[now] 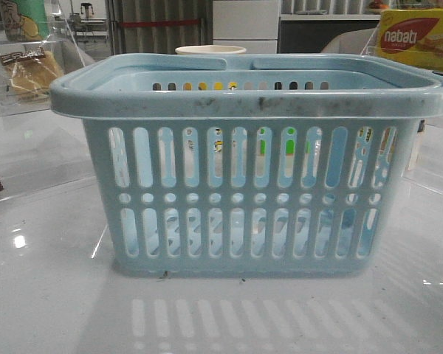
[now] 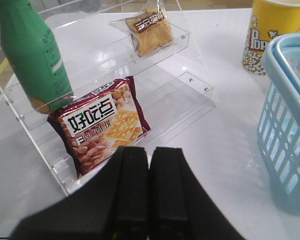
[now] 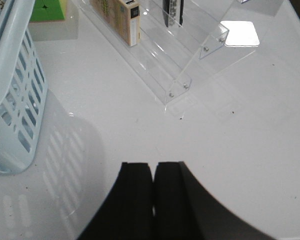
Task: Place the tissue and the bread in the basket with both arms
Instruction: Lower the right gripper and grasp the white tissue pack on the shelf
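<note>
The pale blue basket (image 1: 251, 184) stands in the middle of the table, its rim (image 2: 290, 65) at the edge of the left wrist view and its slotted wall (image 3: 15, 95) in the right wrist view. The bread (image 2: 150, 31), golden-tan in a clear bag, lies on the upper step of a clear shelf (image 1: 29, 74) at the far left. My left gripper (image 2: 150, 150) is shut and empty, well short of that shelf. A black packet with white marks, the tissue (image 3: 173, 11), stands on the right-hand clear shelf, only partly in view. My right gripper (image 3: 154, 165) is shut, empty, above bare table.
The left shelf (image 2: 185, 87) also holds a green bottle (image 2: 35, 55) and a maroon cracker packet (image 2: 102, 122). A yellow popcorn cup (image 2: 270, 35) stands behind the basket. The right shelf (image 3: 190, 70) carries a tan box (image 3: 122, 20). A yellow nabati box (image 1: 417, 37) sits far right.
</note>
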`<state>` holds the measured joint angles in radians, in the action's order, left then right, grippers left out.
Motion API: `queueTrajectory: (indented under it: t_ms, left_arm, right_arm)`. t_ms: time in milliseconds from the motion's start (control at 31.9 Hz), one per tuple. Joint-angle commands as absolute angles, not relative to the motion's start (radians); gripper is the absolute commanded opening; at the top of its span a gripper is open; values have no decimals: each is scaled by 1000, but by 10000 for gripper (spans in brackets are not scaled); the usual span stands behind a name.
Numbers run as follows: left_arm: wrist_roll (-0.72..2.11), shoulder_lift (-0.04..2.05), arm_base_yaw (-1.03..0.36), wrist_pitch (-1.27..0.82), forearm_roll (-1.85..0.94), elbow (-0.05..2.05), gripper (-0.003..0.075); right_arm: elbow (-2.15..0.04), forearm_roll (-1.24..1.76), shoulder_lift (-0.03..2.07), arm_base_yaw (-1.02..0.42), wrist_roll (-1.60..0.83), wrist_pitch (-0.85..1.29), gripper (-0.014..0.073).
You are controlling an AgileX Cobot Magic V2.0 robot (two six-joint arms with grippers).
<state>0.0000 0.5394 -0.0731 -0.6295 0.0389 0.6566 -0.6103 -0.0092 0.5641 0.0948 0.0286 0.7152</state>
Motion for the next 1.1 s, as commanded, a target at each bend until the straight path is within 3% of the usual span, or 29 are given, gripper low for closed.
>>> queueTrajectory:
  t_ms: [0,94,188,313,657,1064]
  left_arm:
    - [0,560,-77,-558,34,692,163]
    - [0,562,-77,-557,36,692,256]
    - [0,562,-77,-557,38,692,361]
    - [0,562,-77,-550,38,692,451]
    - [0,562,-77,-552,38,692,455]
    - [0,562,-77,-552,38,692,455]
  right_arm:
    - [-635,-13,578,96,24,638,328]
    - [-635,-13,578,96,16,622,479]
    - [-635,-13,578,96,16,608,563]
    - [-636,-13,580,96,16,581,572]
    - [-713,-13,757,97,17,517,572]
    - [-1009,-13,1146,134,19,528,572]
